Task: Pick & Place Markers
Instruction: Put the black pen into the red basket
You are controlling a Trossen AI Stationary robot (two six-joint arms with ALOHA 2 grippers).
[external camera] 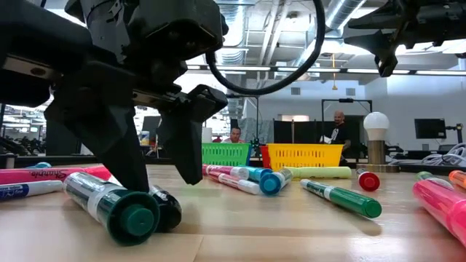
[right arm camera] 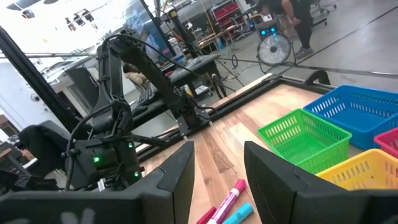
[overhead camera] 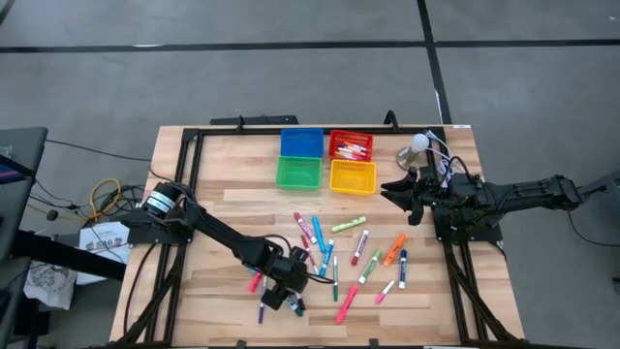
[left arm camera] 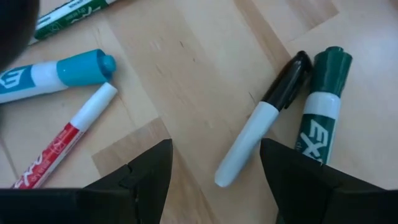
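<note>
Left arm: reaches from the bench's [overhead camera: 232, 165] left edge diagonally toward the front centre, elbow low, wrist bent down. Left hand [overhead camera: 288, 294] hangs just above the wood at the near-left end of the marker scatter, fingers [left arm camera: 146, 171] spread and released, nothing between them. Below and just ahead of it lie a black-capped marker [left arm camera: 261, 118] and a dark green marker [left arm camera: 320, 106], side by side and touching near the caps. In the low view the fingertips stand just behind the dark green marker.

Right arm: comes in from the right edge, forearm level, raised above the bench near the yellow bin [overhead camera: 352, 176]. Right hand [overhead camera: 402, 194] points left, fingers parted, empty.

Markers [overhead camera: 349, 254]: loose on the bench in front of the bins, spread from left of centre to right of centre; pink, red, blue, green, orange and yellow caps visible. A few more lie in the red bin [overhead camera: 351, 145].

Bins: blue bin [overhead camera: 301, 142] and red at the rear, green bin [overhead camera: 297, 173] and yellow just in front, all four close together.

Lamp [overhead camera: 418, 145]: a white globe, standing at the rear right beside the red bin.
</note>
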